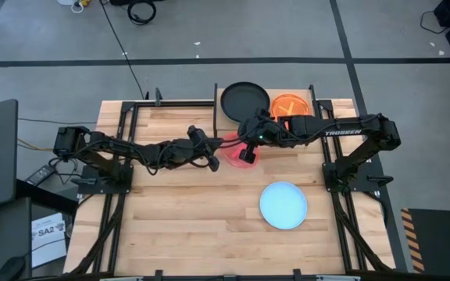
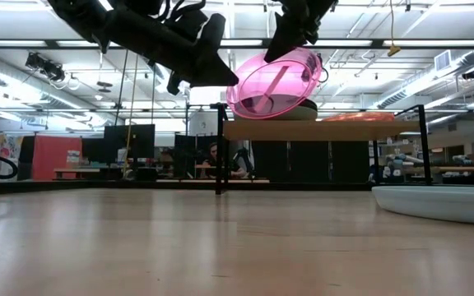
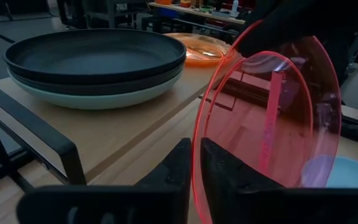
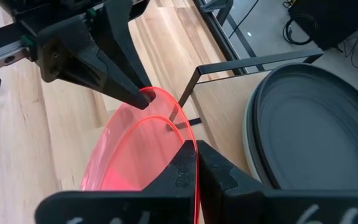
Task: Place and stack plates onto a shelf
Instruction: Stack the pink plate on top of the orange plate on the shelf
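**Handover risk: pink plate pinched from both sides**

Wood tabletop [image 1: 194,211] held only the blue plate [image 1: 283,204]; the shelf [image 3: 135,127] carried two black plates [image 1: 244,101] stacked on a pale green one [image 3: 92,98], with the orange plate [image 1: 291,104] beside them.

We saw the pink plate [image 2: 274,84] tilted in mid-air just in front of the shelf's near edge. The right gripper [image 4: 196,163] was clamped on its rim. The left gripper [image 3: 195,163] had its fingers around the opposite rim, barely parted; we couldn't tell if it gripped or had just let go.

Risks as we judged them:
- If both held while either arm moved, the thin plate could flex or pop free.
- A one-rim grip might let the plate swing or slip.
- The low edge could clip the shelf or the black plates on the way in.
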Action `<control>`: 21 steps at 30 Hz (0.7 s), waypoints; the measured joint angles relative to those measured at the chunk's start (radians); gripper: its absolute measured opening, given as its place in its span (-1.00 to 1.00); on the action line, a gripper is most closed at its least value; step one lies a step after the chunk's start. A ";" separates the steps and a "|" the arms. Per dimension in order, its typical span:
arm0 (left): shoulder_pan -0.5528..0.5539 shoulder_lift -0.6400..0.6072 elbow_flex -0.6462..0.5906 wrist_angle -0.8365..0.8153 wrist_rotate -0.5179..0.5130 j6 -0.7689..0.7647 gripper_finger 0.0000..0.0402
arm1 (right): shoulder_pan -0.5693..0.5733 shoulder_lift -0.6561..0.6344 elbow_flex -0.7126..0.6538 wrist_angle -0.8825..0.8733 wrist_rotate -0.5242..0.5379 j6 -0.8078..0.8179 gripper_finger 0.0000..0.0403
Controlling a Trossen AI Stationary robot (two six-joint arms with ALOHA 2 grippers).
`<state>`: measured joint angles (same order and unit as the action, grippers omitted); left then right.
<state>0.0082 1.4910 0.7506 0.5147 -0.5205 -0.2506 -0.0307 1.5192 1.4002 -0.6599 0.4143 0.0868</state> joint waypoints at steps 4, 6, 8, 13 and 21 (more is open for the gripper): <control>0.000 0.000 0.000 0.000 0.001 0.000 -0.69 | 0.000 0.000 0.000 0.001 0.004 0.000 -0.97; 0.000 0.000 0.000 0.000 0.002 0.000 -0.62 | 0.000 0.000 0.000 0.001 0.004 0.000 -0.97; 0.000 0.000 0.000 0.000 0.002 0.000 -0.55 | 0.000 0.000 0.000 0.001 0.004 0.001 -0.97; 0.000 0.000 0.000 -0.001 0.002 -0.033 -0.41 | -0.010 -0.009 0.000 0.001 0.006 0.001 -0.97; 0.000 0.000 0.000 -0.002 0.002 -0.053 -0.36 | -0.048 -0.073 0.000 -0.010 0.010 0.001 -0.97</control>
<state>0.0082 1.4910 0.7506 0.5132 -0.5190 -0.3031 -0.0789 1.4467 1.4002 -0.6704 0.4248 0.0875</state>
